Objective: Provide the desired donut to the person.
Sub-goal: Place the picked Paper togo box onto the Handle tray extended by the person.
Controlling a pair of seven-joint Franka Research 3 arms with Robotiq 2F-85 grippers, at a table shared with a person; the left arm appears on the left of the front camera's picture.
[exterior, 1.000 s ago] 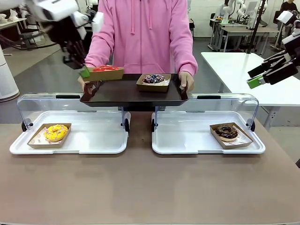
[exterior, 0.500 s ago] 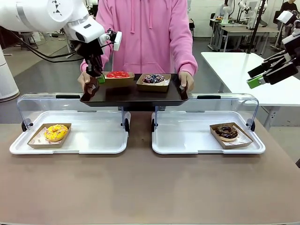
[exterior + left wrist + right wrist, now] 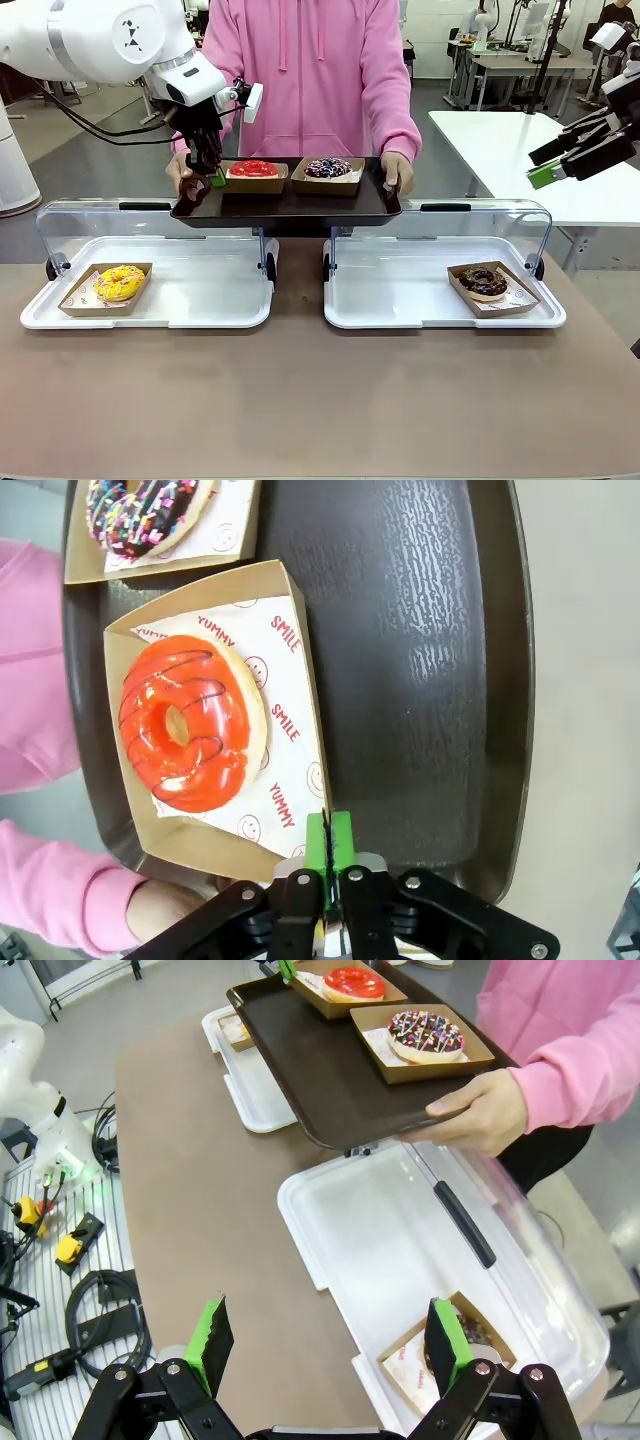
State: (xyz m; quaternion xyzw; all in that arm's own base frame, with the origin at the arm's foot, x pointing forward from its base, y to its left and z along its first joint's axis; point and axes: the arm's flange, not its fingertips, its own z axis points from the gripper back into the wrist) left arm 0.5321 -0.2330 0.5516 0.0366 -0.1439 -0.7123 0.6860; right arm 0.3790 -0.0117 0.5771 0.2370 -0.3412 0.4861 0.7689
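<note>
A red-glazed donut (image 3: 253, 168) (image 3: 185, 720) lies in a brown paper carton (image 3: 290, 680) on the dark tray (image 3: 290, 205) (image 3: 420, 630). The person (image 3: 310, 70) in the pink hoodie holds that tray by both ends with bare hands (image 3: 397, 172). Beside it on the tray is a chocolate donut with sprinkles (image 3: 328, 167) (image 3: 427, 1032). My left gripper (image 3: 212, 178) (image 3: 328, 835) is at the carton's near corner, its green pads pressed together on the rim. Off to the far right, my right gripper (image 3: 535, 168) (image 3: 330, 1345) hangs open and holds nothing.
Two white trays with raised clear lids sit on the brown table. The left tray (image 3: 200, 300) holds a yellow donut (image 3: 120, 283). The right tray (image 3: 400, 290) holds a chocolate donut (image 3: 484, 281) (image 3: 470, 1335). A white table (image 3: 500, 140) stands at the back right.
My left arm has carried the red donut's carton rightward and down, from tilted in the air to flat on the tray beside the sprinkled donut. The right arm has stayed still.
</note>
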